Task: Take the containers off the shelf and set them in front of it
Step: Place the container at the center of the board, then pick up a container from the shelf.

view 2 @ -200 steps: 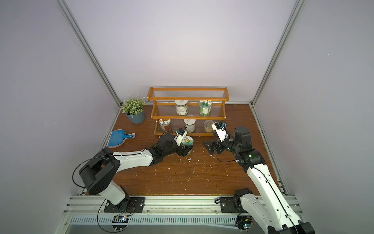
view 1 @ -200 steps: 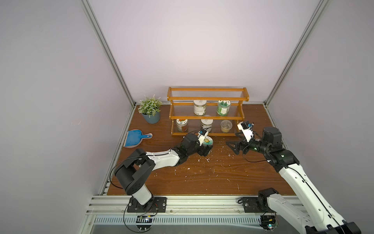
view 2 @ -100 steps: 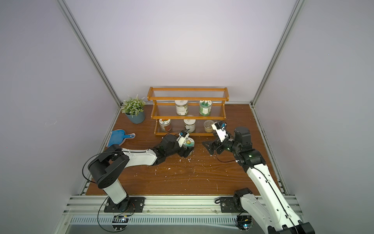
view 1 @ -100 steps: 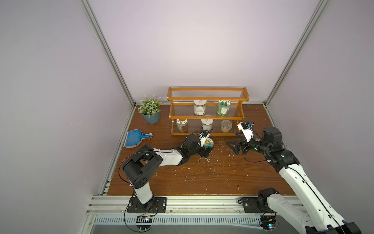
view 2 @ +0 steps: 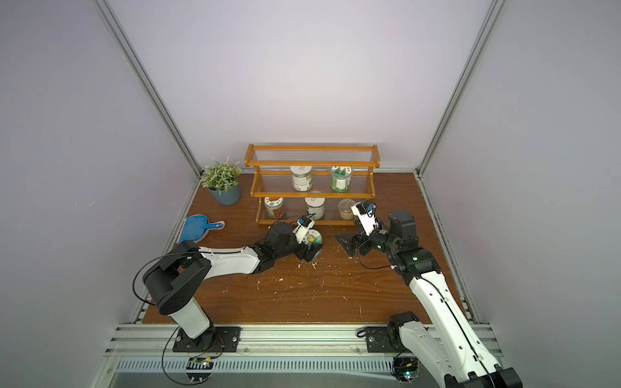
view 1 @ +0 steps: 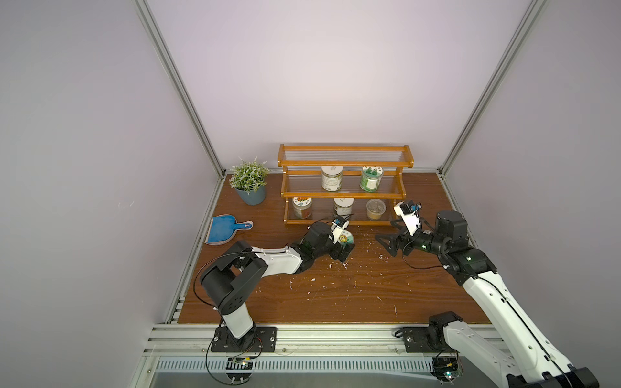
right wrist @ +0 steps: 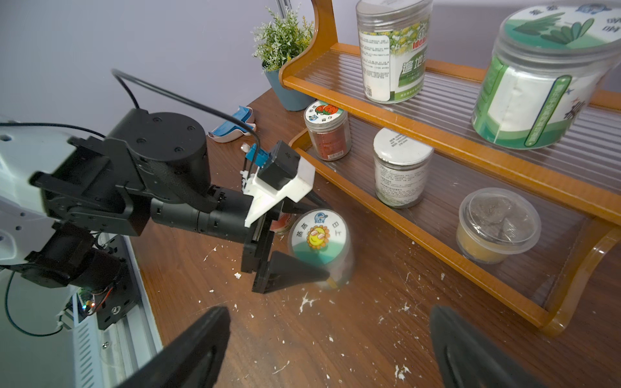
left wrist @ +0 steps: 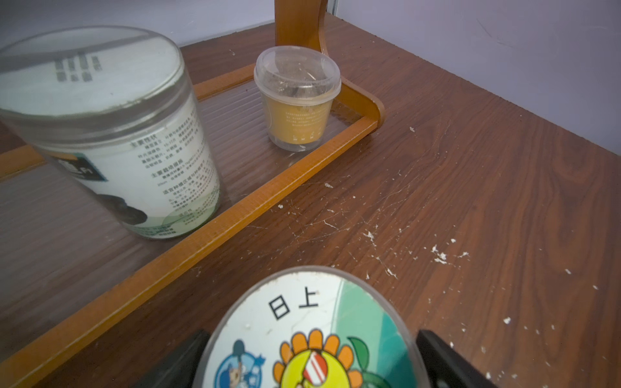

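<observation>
My left pincer [view 1: 347, 244] stands spread astride the sunflower-lid jar [right wrist: 319, 235], set on the tabletop [view 1: 336, 295] before the shelf [view 1: 342, 194]. I should retract straight back without brushing it. My right pincer [right wrist: 329, 315] is spread, empty.

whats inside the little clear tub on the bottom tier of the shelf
The tub shows dark grey lumps under its clear lid. A printed yellow band wraps its lower wall, so whatever lies beneath the lumps is hidden.
</observation>
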`<action>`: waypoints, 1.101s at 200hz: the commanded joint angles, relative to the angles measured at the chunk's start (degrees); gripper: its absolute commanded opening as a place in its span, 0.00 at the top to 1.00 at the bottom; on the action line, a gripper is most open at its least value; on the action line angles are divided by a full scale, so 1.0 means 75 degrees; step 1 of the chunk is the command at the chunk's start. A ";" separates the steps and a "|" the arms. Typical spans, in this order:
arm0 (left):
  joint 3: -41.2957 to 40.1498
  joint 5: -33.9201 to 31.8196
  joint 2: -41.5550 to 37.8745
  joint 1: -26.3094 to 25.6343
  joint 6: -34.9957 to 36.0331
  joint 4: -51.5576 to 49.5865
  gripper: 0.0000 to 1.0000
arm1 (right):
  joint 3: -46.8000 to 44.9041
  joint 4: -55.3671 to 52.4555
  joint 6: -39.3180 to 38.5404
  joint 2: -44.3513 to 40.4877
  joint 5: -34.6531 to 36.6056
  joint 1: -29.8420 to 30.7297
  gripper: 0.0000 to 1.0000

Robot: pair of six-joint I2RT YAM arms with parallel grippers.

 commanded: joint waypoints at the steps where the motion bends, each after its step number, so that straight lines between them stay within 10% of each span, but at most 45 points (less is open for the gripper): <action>1: 0.0325 0.0148 -0.0500 -0.0059 0.0206 -0.0419 0.03 | 0.0029 0.0212 -0.0096 -0.0027 0.0046 0.0015 0.01; 106: 0.1274 -0.0954 -0.2276 0.1127 0.0364 -0.2150 0.01 | 0.0278 0.0247 -0.0091 0.0093 -0.0163 0.0020 0.01; 220: 0.3294 -0.0833 0.0073 0.2055 0.0233 -0.0576 0.00 | 0.0418 0.0065 -0.0020 -0.0203 -0.0069 0.0012 0.01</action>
